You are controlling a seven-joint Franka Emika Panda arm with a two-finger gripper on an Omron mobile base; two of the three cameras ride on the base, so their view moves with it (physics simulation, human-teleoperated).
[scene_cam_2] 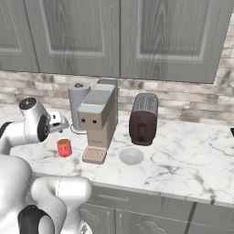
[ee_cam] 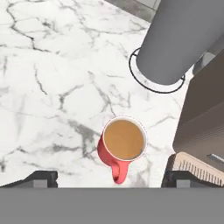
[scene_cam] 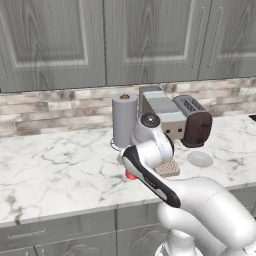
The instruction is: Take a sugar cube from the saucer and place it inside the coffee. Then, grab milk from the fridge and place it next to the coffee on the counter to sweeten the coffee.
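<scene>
Two fingertips sit wide apart at the near edge of the hand view, so the gripper (ee_cam: 109, 178) is open and holds nothing; it hangs directly above the coffee (ee_cam: 124, 142).

Step in hand, by judgement: the sugar drop. No cube can be made out in the brown liquid or on the counter (ee_cam: 48, 87), so whether it landed in the mug cannot be told. To finish well, lift straight up before swinging away; the mug's handle points toward the near side, between the fingertips, and a sideways exit could clip it.

Near to far:
1. Coffee: a small red mug, upright on the marble near the front edge, filled with flat tan-brown liquid nearly to its pale rim.
2. Saucer (scene_cam_2: 131, 156): a pale round plate, well right of the mug. It looks bare.
3. Coffee machine (scene_cam_2: 97, 119): just right of the mug, its ribbed tray (scene_cam_2: 94, 155) close beside it.
4. Paper towel roll (scene_cam: 124, 120): upright, behind the mug.
5. Toaster (scene_cam_2: 143, 119): far right, behind the saucer.

The fridge step comes next.
</scene>
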